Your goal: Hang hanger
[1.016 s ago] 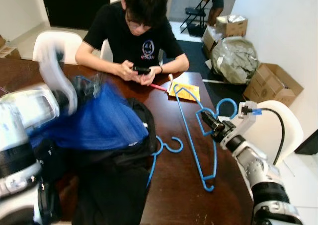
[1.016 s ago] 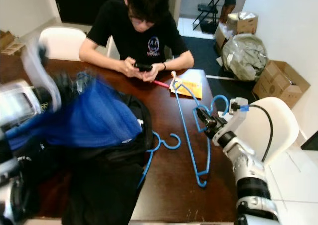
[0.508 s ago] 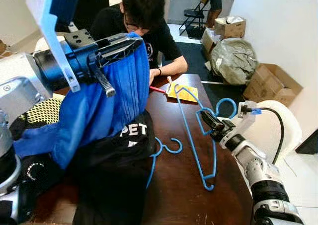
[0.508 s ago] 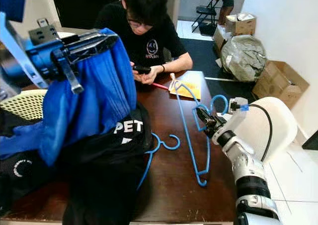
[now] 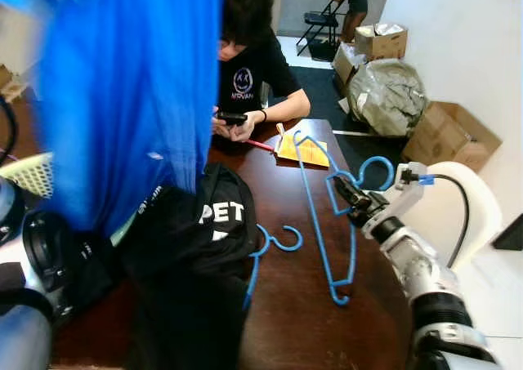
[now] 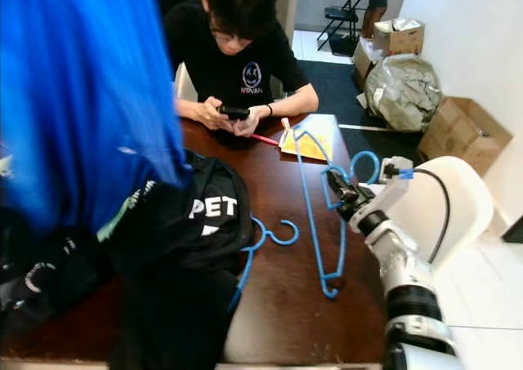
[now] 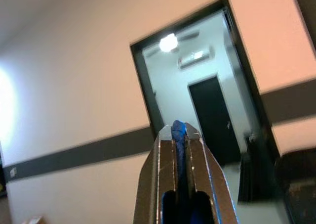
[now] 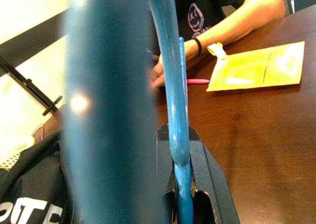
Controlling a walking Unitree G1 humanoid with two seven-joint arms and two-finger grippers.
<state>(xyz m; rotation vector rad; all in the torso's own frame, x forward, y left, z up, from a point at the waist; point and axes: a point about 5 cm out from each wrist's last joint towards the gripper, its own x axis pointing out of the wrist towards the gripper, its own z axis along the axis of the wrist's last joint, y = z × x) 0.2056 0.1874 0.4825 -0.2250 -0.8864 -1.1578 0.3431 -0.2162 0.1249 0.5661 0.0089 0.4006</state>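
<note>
Between our right gripper's (image 6: 341,192) closed fingers sits the blue hanger (image 6: 315,215), near its hook, its far end on the table (image 6: 278,305). We judge it light, stiff and slick. Our raised left gripper (image 7: 179,135) pinches blue cloth (image 6: 82,100).

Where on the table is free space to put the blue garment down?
Bare wood lies on the brown table, between the second hanger by the black clothes and the blue hanger held by the right gripper. The left side is crowded with clothes; the far end holds yellow paper.
</note>
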